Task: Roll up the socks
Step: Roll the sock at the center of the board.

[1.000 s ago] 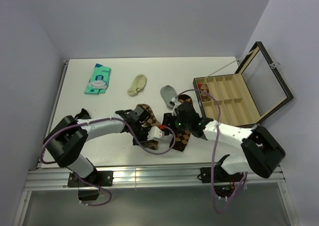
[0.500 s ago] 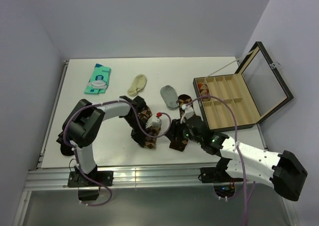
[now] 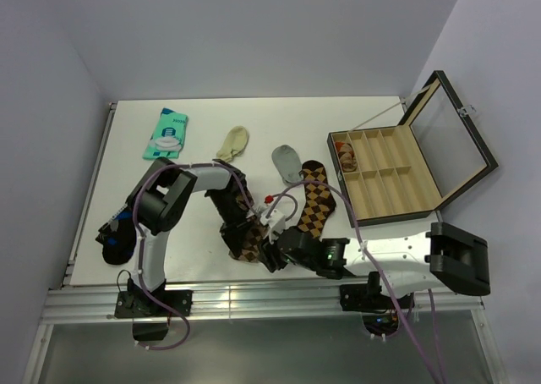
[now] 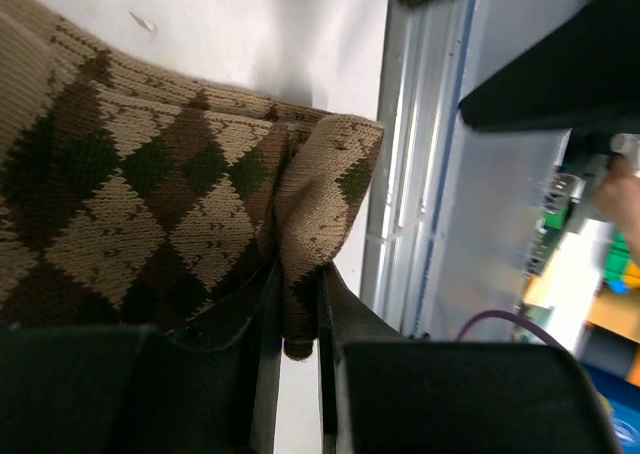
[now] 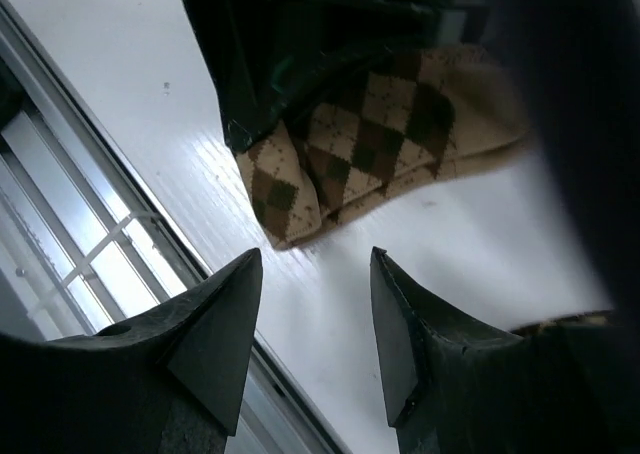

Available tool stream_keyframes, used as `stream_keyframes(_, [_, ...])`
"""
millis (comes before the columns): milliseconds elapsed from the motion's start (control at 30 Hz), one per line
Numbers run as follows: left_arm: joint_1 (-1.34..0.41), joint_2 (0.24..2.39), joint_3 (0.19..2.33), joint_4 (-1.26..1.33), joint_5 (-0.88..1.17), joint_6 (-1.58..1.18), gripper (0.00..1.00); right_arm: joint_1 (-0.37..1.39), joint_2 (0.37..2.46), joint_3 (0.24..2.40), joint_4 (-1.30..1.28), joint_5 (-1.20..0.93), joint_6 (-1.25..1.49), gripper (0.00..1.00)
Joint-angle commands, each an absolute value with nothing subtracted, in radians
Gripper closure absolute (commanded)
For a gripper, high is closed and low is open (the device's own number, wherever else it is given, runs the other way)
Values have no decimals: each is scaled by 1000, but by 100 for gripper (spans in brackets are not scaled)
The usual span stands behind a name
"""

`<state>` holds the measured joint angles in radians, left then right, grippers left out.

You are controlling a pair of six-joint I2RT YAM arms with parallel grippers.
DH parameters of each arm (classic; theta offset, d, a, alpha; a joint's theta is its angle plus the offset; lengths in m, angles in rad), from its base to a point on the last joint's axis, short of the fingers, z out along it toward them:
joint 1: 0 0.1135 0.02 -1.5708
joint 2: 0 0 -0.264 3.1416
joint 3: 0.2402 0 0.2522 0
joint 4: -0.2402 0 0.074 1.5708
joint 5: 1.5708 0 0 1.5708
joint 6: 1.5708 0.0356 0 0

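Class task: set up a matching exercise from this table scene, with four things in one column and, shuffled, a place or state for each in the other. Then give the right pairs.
Things
1 cream sock
2 box
3 left gripper
4 right gripper

Place or state
A jaws apart, nothing between them
B lid raised
C between the packet and the grey sock
D shut on an argyle sock

Pairs: 1-C, 2-B, 3-D, 4-A

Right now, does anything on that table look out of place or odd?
One argyle sock sits bunched at the near edge of the table, a fold pinched in the left hand, while the second argyle sock lies flat and apart, near the wooden box.
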<state>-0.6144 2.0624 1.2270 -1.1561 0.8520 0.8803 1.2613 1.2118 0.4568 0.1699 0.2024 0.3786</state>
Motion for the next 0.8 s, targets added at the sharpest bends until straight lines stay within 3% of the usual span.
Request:
stream_keyframes(0, [-612, 2105, 1244, -1203, 815, 942, 100, 1301, 1271, 538, 272, 253, 302, 45])
stream_keyframes(400, [-606, 2154, 1278, -1244, 816, 951, 100, 1338, 1422, 614, 304, 210, 245, 46])
stream_keyframes(600, [-607, 2169, 1295, -1249, 818, 943, 100, 1353, 1482, 635, 319, 196, 244, 55])
stream_keyframes(767, [-606, 2174, 1296, -1246, 818, 939, 100, 1353, 1535, 650, 328, 189, 241, 55])
